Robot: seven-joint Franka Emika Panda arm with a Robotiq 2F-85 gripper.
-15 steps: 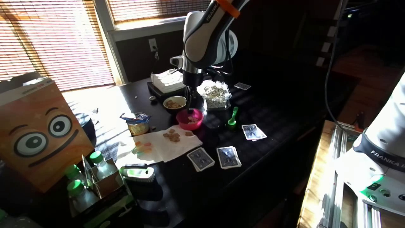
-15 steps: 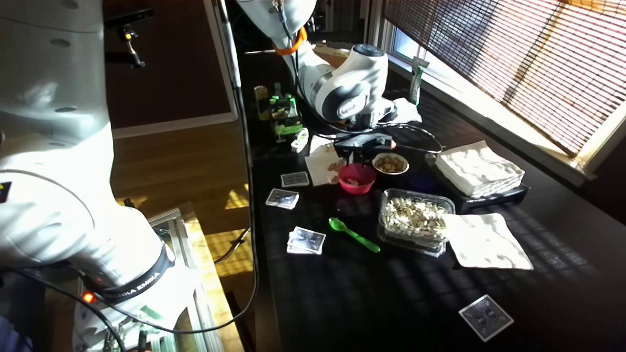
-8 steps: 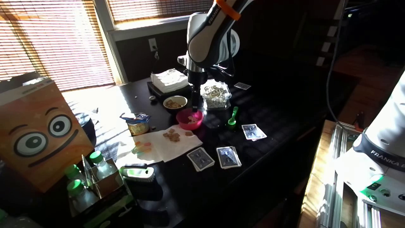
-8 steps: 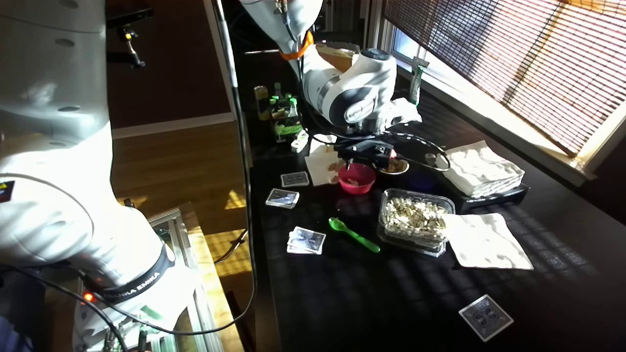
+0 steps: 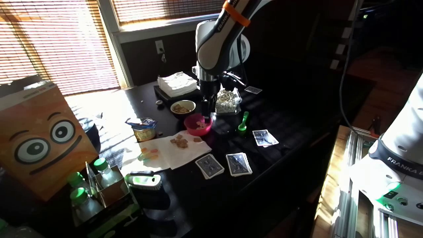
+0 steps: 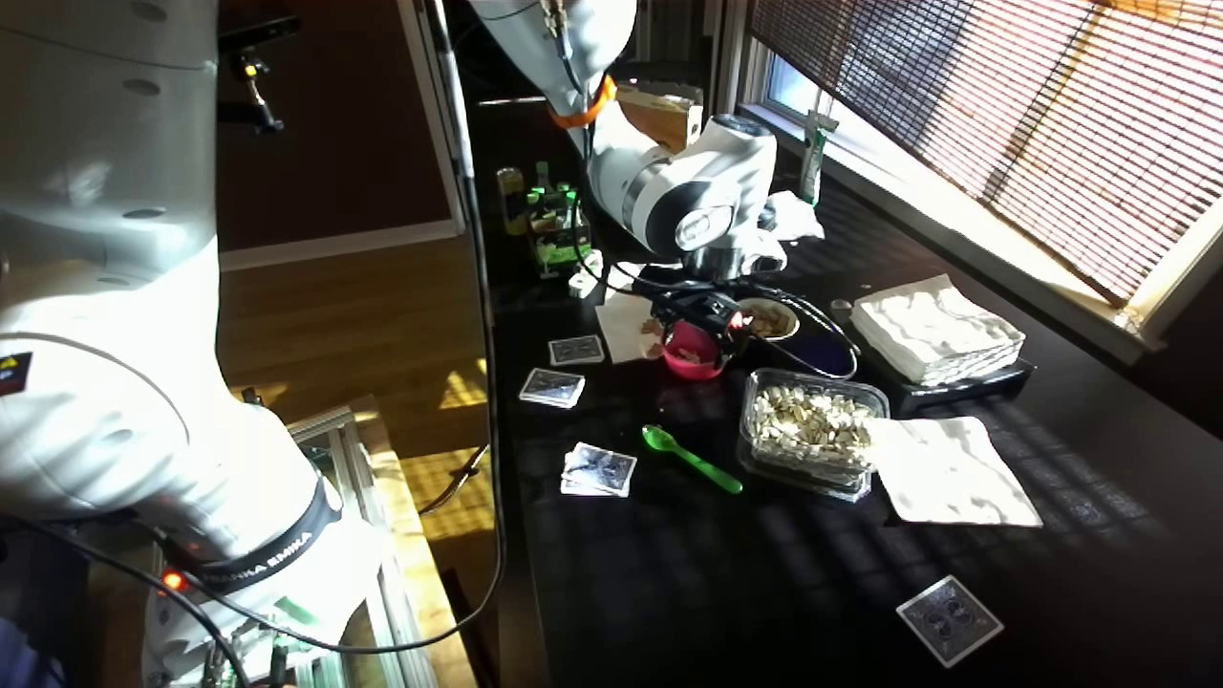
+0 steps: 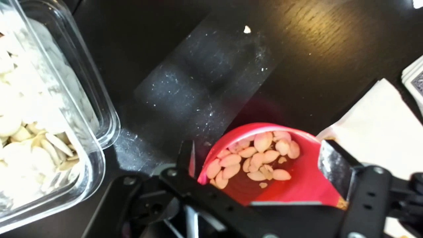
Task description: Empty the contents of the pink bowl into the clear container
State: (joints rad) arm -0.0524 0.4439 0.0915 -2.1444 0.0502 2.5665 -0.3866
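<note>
The pink bowl [image 5: 195, 131] stands upright on the dark table and holds a small heap of pale flat seeds [image 7: 257, 158]. My gripper [image 7: 261, 160] is open above it, its fingers spread to the bowl's two sides in the wrist view, one finger [image 7: 335, 168] overlapping the rim at the right. Whether either finger touches the bowl I cannot tell. In both exterior views the gripper [image 6: 695, 346] reaches down at the bowl. Beside it stands the clear container [image 6: 801, 468], filled with whitish seeds; at the wrist view's left its rim [image 7: 97, 165] shows.
A pale bowl [image 5: 182, 106] of brown cereal sits close behind the pink bowl. Around lie a napkin [image 5: 165, 162] with cereal pieces, a green spoon [image 6: 693, 461], card stacks [image 5: 238, 164] and a napkin stack [image 6: 936, 330]. A can [image 5: 144, 135] stands nearby.
My gripper has come lower over the pink bowl, its wrist has turned, and its jaws have spread wider. The pink bowl and the clear container have stayed where they were.
</note>
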